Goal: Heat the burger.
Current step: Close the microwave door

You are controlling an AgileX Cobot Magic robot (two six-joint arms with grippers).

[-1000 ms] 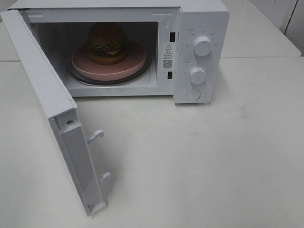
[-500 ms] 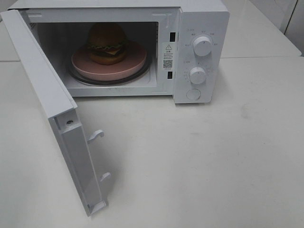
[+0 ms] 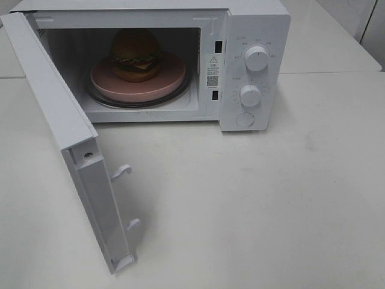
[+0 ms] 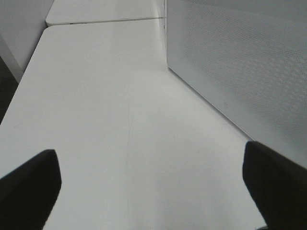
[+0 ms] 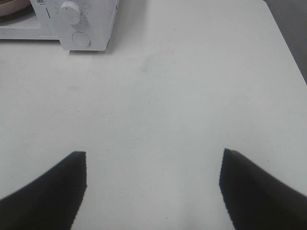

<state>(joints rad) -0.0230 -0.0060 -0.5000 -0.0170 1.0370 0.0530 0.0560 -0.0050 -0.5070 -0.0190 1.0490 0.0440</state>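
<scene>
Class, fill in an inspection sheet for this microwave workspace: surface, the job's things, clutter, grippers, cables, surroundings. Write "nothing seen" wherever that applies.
Surface: white table, bare in front of the microwave.
Job's things: burger stands on a pink plate inside the microwave; the door is swung wide open; two knobs are on the right panel.
Clutter: nothing seen.
Grippers: left gripper and right gripper are both open and empty, over the table; neither shows in the high view.
Cables: nothing seen.
Surroundings: a second table adjoins behind.
</scene>
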